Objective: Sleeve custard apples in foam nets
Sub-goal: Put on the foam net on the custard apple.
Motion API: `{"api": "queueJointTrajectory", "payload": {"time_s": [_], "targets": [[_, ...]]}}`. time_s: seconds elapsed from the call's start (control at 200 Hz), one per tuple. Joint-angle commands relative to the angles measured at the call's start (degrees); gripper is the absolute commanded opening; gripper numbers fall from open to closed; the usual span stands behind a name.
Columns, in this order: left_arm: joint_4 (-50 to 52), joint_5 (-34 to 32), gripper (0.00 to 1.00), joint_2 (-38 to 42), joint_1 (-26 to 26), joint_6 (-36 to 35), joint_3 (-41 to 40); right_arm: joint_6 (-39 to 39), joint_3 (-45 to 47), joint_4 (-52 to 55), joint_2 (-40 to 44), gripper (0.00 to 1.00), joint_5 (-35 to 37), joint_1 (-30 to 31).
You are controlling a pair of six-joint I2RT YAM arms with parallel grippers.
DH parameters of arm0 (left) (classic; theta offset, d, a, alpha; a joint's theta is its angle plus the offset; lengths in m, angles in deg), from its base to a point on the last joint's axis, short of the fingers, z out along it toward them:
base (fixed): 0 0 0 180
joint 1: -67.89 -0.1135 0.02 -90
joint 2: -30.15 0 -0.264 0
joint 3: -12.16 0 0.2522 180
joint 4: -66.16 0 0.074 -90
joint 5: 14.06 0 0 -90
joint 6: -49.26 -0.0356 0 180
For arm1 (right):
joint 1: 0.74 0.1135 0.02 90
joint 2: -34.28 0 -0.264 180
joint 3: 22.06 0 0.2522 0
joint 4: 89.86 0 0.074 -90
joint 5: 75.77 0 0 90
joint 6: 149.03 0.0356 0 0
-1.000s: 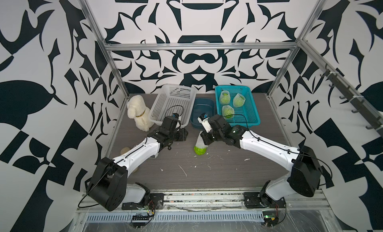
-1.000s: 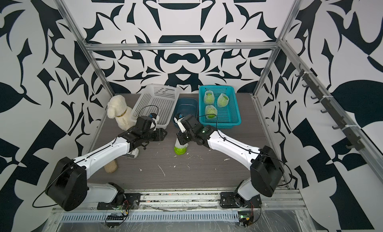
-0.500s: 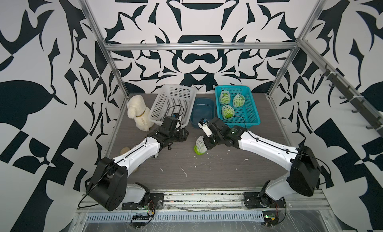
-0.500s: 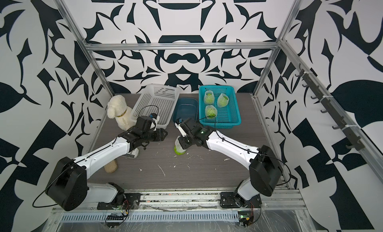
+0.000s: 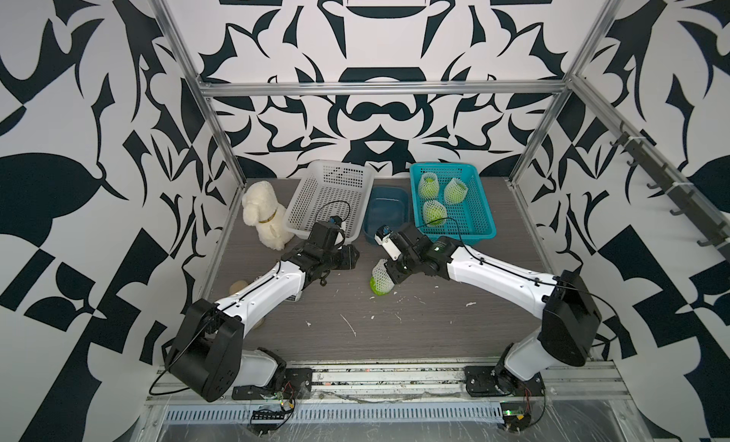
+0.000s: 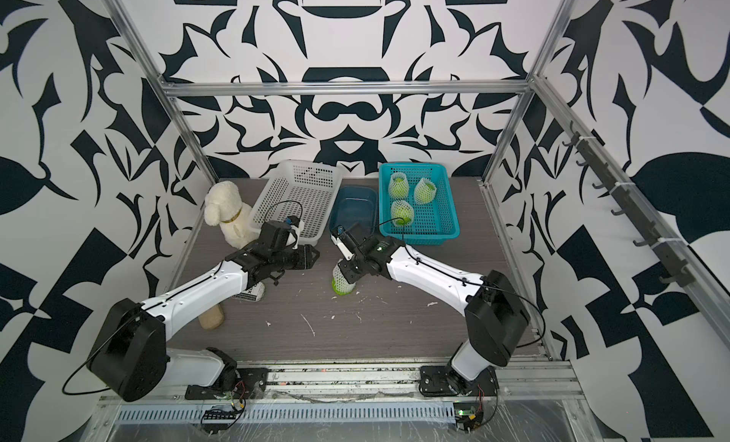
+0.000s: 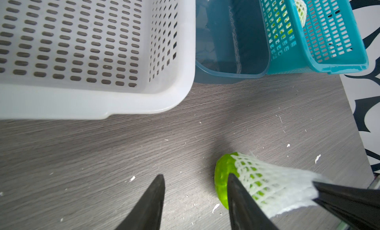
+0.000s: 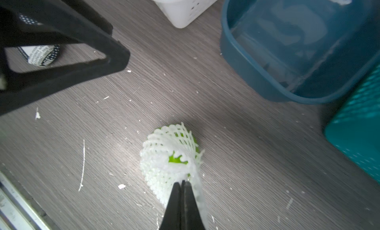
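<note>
Right claw (image 8: 181, 184): pinched together on your foam net (image 8: 158, 169), custard apple (image 7: 223, 175) inside.
Left claw (image 7: 195, 175): apart, near the fruit.
Around you: white basket (image 7: 98, 103), blue tub (image 8: 257, 81) nearby.

2 top views look down from high; 2 close wrist views share the custard apple (image 7: 223, 173).

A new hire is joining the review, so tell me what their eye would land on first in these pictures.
First, the bright green custard apple at mid-table, partly covered by a white foam net whose bunched end the right gripper pinches shut. Next, the teal basket at the back on the robot's right, holding three sleeved fruits. Last, the cream plush dog at the back left.
</note>
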Motion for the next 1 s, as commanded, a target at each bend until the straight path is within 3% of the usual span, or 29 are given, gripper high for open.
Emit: {"api": "queueJointTrajectory", "payload": {"time_s": [0.0, 0.205, 0.59, 0.995], "targets": [[0.3, 0.0, 0.51, 0.4, 0.1, -0.6, 0.6, 1.0, -1.5, -4.4, 0.0, 0.00, -3.1, 0.4], [0.5, -0.1, 0.51, 0.5, 0.1, -0.7, 0.6, 0.7, -4.4, -5.5, -3.3, 0.00, -4.2, 0.9], [0.1, 0.3, 0.51, -0.8, 0.0, -0.6, 1.1, 0.8, 0.2, -0.1, 1.9, 0.00, 9.2, 1.0], [0.0, 1.0, 0.51, -1.2, 0.0, -0.6, 1.7, 2.6, 4.8, 0.5, 3.1, 0.00, 7.5, 0.9]]}}
